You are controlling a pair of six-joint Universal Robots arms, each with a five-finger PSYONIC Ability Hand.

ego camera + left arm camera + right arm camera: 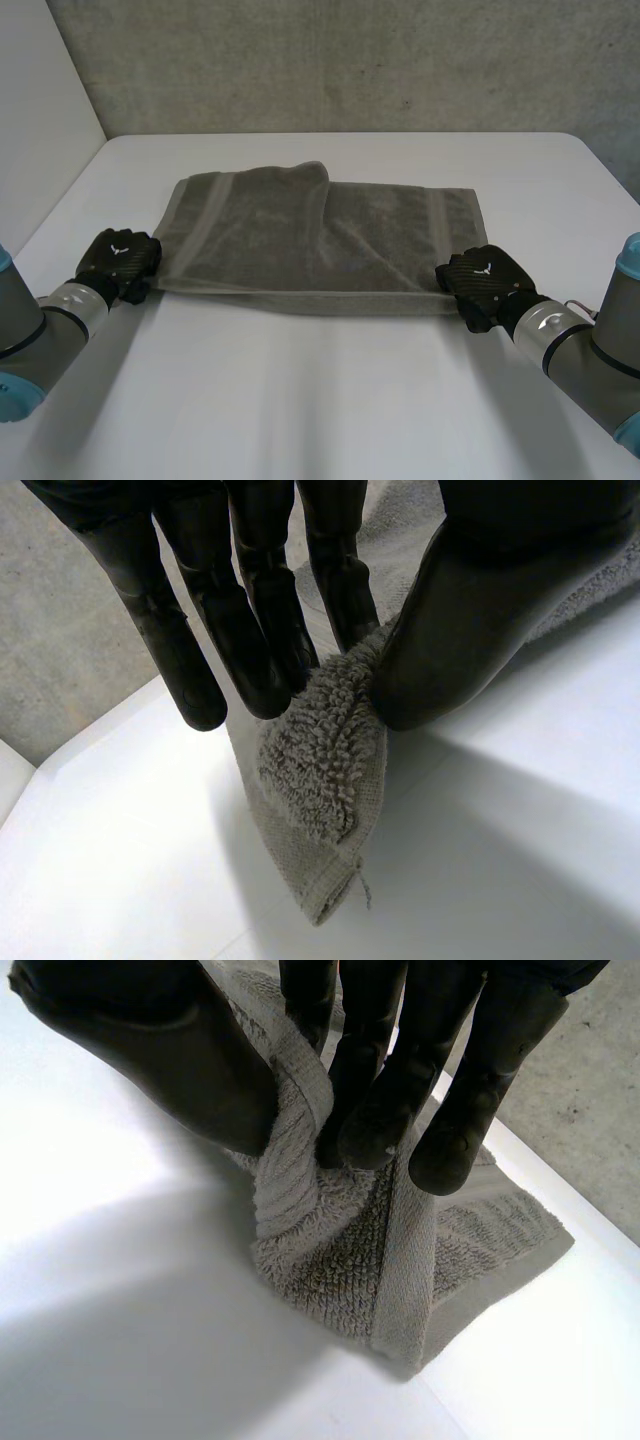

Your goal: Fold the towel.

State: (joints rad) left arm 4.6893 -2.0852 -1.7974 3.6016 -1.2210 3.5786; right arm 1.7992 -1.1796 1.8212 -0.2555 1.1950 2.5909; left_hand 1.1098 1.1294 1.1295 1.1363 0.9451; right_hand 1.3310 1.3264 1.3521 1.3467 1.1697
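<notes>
A grey-green towel (320,235) lies across the middle of the white table (330,400), its far left part doubled over in a loose fold. My left hand (120,262) is at the towel's near left corner (320,780), thumb and fingers pinching the cloth, with the corner tip hanging below them. My right hand (480,282) is at the near right corner (340,1250), where thumb and fingers squeeze a raised fold of towel. Both corners are lifted slightly off the table.
A grey wall (350,60) rises behind the table's far edge. A white panel (40,140) stands at the left. Bare tabletop stretches in front of the towel and beyond its far side.
</notes>
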